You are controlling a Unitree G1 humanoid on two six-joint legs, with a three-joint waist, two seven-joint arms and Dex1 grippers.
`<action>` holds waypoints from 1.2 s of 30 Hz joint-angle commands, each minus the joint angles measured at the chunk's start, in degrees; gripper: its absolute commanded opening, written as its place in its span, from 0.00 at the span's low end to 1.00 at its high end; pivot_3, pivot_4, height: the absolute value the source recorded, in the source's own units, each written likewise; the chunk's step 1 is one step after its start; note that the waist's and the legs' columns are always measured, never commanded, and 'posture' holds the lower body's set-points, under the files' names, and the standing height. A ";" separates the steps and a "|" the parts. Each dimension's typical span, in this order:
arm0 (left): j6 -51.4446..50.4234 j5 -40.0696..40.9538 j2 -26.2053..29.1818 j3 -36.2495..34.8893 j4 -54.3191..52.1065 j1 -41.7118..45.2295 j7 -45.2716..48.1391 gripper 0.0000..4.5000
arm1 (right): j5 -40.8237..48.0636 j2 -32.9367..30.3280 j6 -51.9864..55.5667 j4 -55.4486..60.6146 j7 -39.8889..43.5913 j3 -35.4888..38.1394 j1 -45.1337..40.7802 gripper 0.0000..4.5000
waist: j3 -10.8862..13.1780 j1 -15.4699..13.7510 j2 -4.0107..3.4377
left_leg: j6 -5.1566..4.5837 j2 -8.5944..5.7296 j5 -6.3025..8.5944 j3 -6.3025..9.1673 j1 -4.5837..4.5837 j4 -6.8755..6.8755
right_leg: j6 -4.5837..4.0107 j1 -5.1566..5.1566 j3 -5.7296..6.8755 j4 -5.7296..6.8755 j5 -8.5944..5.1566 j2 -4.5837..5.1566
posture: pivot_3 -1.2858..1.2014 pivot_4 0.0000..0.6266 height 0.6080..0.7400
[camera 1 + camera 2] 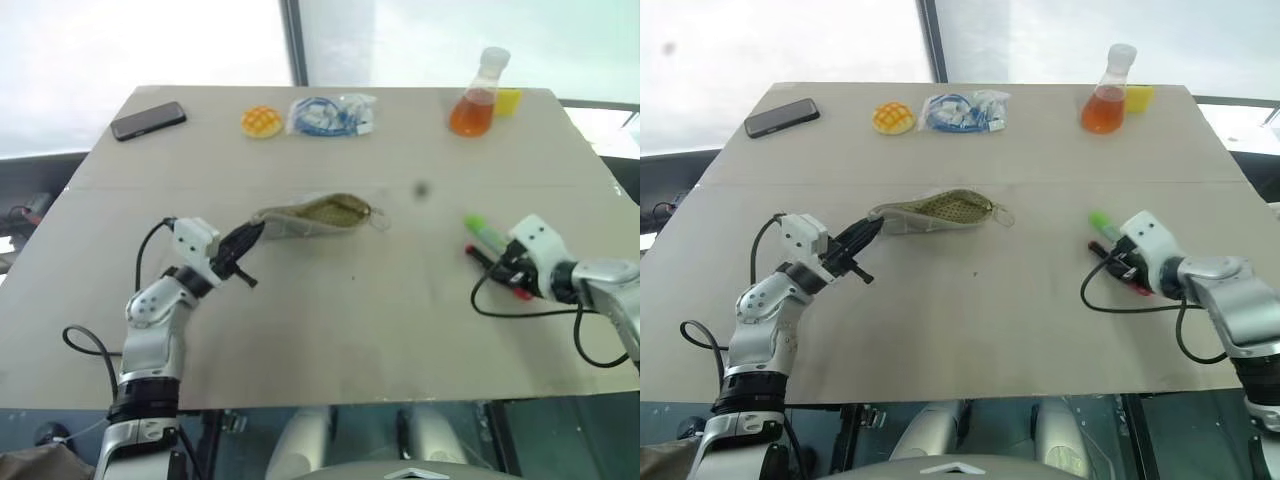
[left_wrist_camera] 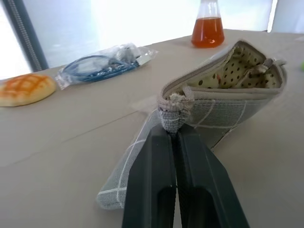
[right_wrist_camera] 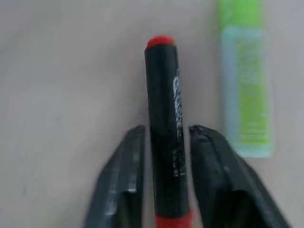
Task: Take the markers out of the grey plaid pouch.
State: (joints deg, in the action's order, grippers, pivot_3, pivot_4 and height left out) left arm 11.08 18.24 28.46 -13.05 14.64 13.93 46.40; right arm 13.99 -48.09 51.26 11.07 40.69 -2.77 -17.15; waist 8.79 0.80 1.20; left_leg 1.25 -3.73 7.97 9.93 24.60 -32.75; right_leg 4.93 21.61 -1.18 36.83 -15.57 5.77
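Black between my right fingers (image 3: 121, 180) is the slim marker (image 3: 164, 123) with the red tip; my right gripper (image 1: 505, 268) has its jaws parted on either side of the barrel, a thin gap showing on one side, so the pen lies on the table (image 1: 330, 320) between them rather than being squeezed. Just beside it, parallel and apart from it, lies the bright light-green marker (image 1: 485, 230), also flat on the tabletop. Both pens are out on the right side of the table, well apart from the pouch.

My left gripper (image 1: 243, 243) is clenched tight on the corner of the grey plaid pouch (image 2: 213, 114), pinching the fabric end by the zip. That end sits up at my fingertips while the rest of the pouch trails away toward the table's middle. Its mouth gapes open, showing the yellowish-olive dotted lining (image 2: 232, 71).

Farther off, along the table's back edge, a dark phone (image 1: 148, 120) lies at the left, then a round yellow-orange bun-like thing (image 1: 261, 121), then a clear bag of blue items (image 1: 330, 113). To the right stands a flask of orange liquid (image 1: 478, 95) with a small yellow object (image 1: 509, 101) just behind it.
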 commanded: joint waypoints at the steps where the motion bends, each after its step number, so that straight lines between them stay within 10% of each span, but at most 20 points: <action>1: 6.72 -1.69 4.77 -2.54 4.94 2.46 1.45 0.00 | 0.00 2.03 -6.66 1.17 -0.34 1.92 0.37 0.68 | 0.01 0.09 0.04 | 0.00 0.01 0.00 0.02 0.01 -0.01 | 0.00 0.01 0.02 0.00 0.00 -0.02 | 0.52 0.24 1.00; 14: 23.73 -10.95 13.20 3.20 37.99 19.11 7.08 0.00 | 6.14 10.34 -15.14 18.36 0.45 0.69 4.33 0.68 | 0.03 -0.03 0.02 | -0.01 0.03 0.01 0.13 0.01 -0.17 | 0.18 -0.02 0.14 0.09 -0.04 -0.08 | 0.52 0.24 1.00; 16: 21.92 -8.25 11.82 3.22 37.11 19.75 11.21 0.15 | 5.30 11.09 -15.74 18.45 -0.12 -0.47 4.55 0.69 | 0.03 0.03 0.01 | -0.01 0.03 0.01 0.11 0.02 -0.24 | 0.28 -0.02 0.13 0.14 -0.09 -0.07 | 0.52 0.24 1.00; 21: 5.08 4.06 10.54 -0.25 18.51 12.54 16.09 0.59 | 3.94 11.03 -16.01 21.02 -1.65 -0.84 8.31 0.69 | 0.02 0.63 0.04 | -0.02 0.03 0.02 0.13 0.10 -0.25 | 0.08 0.01 0.11 0.14 0.05 -0.06 | 0.52 0.24 1.00; 31: -27.59 24.20 14.87 -6.19 -27.96 -20.87 12.91 0.59 | 9.53 9.12 -16.66 26.98 1.06 8.39 26.13 0.69 | 0.08 0.64 -0.09 | -0.11 0.38 0.10 -0.08 -0.05 -0.16 | -0.16 0.00 -0.06 0.16 -0.09 -0.07 | 0.52 0.24 1.00; 36: -29.74 22.79 15.07 -7.59 -29.36 -22.86 11.12 0.60 | 9.86 8.84 -21.16 30.41 2.75 17.01 40.21 0.99 | 0.07 -1.16 -0.08 | 0.17 0.69 0.27 -0.57 0.05 -0.27 | 0.04 -0.11 0.10 0.16 -0.25 0.10 | 0.52 0.24 1.00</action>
State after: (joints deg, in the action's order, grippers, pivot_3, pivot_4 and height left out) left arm -18.46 40.70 42.66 -18.81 -12.37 -9.14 57.69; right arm 23.25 -39.41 32.63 38.49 43.07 11.13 22.17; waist 8.86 -0.36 1.12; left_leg 1.42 -2.89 8.24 8.99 24.66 -33.02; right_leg 4.97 21.50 -1.10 36.98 -15.82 5.95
